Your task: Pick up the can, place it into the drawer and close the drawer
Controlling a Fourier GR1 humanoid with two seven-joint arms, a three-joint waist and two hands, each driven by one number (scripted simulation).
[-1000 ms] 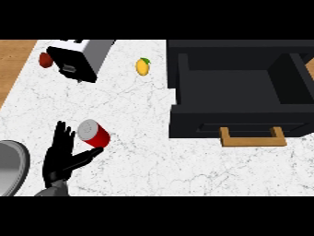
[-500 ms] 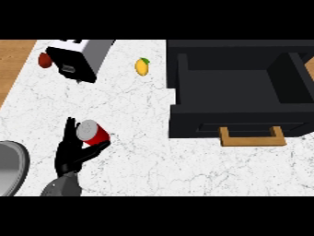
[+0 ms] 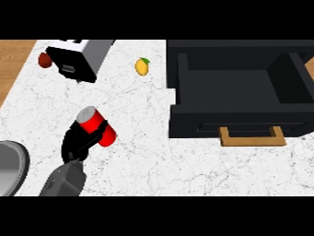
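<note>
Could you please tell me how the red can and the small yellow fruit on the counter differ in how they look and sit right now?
The can is red with a grey top, while the yellow fruit is yellow with a green tip. The can is the larger and cylindrical; the fruit is small and oval. The left robot hand curls round the can, whereas the fruit lies untouched near the open drawer. Both sit over the white marble counter.

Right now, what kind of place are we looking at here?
Most likely a kitchen: a white marble-look counter carries a toaster, a small yellow fruit and an open black drawer with a wooden handle.
</note>
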